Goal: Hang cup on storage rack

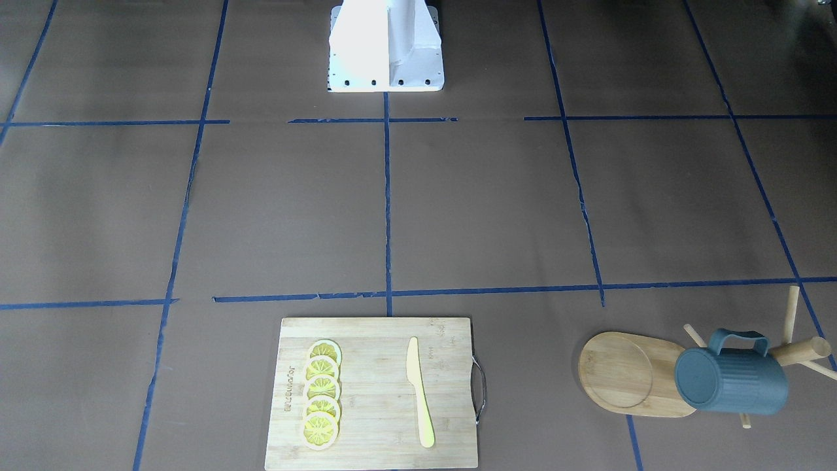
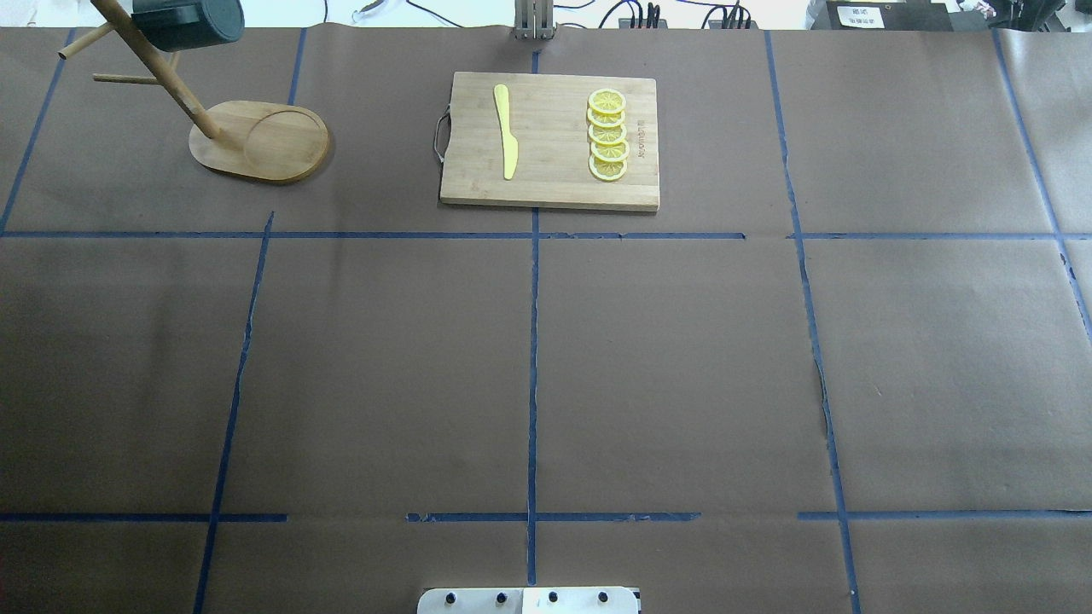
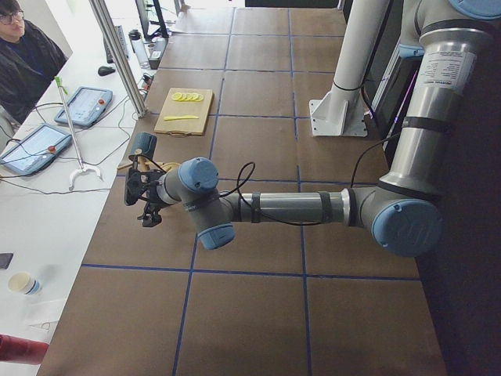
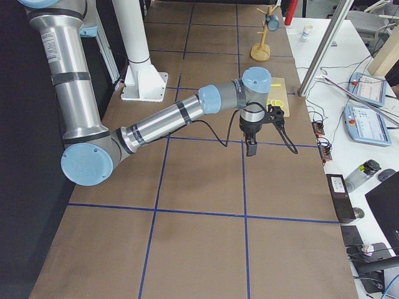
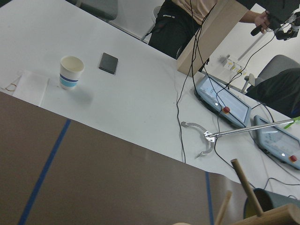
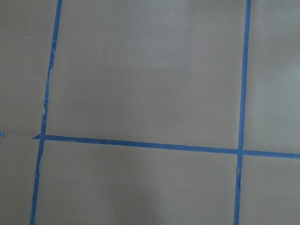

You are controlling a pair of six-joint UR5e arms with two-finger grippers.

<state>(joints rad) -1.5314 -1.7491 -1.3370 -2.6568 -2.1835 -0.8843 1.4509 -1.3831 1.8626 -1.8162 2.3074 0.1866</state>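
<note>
The dark teal-blue, ribbed cylindrical mug is being carried by the light bamboo mug tree, clear of the desk, which is being covered by brown paper crossed with blue tape lines. The mug is being held on its side against the upper part of the tree's thick central post, its loop handle lying among the thin angled pegs. Which peg is bearing it cannot be told. The mug tree is being kept at the far left corner of the desk, with its oval base and round recess lying flat on the paper.

At the far middle of the desk, well apart from the tree and to its right, a rectangular bamboo cutting board with a metal handle is being shown. A row of five yellow lemon slices and a pale yellow knife are being carried on it, apart from each other.

The left gripper is being held above the desk near the mug tree. The right gripper is being held pointing down over the middle of the desk. Both are being seen from the side cameras only. The left one's fingers are wide open, but whether the right one's fingers are wide or narrow cannot be told.
</note>
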